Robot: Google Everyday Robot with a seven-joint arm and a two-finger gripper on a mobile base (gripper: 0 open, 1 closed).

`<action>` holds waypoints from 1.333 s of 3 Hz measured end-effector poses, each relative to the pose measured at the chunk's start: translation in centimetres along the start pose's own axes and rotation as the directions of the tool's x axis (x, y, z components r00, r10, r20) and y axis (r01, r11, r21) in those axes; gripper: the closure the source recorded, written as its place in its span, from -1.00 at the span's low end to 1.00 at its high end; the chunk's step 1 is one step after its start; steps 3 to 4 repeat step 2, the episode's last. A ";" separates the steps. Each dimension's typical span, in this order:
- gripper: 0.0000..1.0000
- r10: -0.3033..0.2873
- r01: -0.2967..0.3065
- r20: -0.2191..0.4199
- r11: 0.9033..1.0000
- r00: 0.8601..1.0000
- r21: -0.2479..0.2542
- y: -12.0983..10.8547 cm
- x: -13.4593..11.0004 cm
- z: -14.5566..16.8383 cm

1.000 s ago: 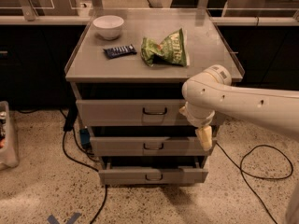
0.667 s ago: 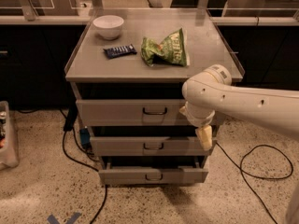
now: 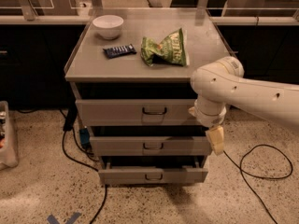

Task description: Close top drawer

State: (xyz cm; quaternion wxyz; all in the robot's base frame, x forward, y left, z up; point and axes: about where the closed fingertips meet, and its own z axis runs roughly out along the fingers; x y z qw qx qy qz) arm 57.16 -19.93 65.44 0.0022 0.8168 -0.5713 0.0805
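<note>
claw [image 3: 216, 140] shifted right, below top drawer [image 3: 117, 112] right corner

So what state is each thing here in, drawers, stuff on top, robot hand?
top drawer: pulled partly out
middle drawer: pulled partly out
bottom drawer: pulled partly out
bowl: upright
chip bag: lying crumpled
snack bar: lying flat
gripper: pointing down beside the drawers' right ends
</note>
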 end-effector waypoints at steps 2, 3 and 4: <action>-1.00 0.169 -0.174 -0.063 0.979 0.984 -0.101 7.2 4.2 -5.4; -1.00 0.169 -0.174 -0.063 0.979 0.984 -0.101 7.2 4.2 -5.4; -1.00 0.169 -0.174 -0.063 0.979 0.984 -0.101 7.2 4.2 -5.4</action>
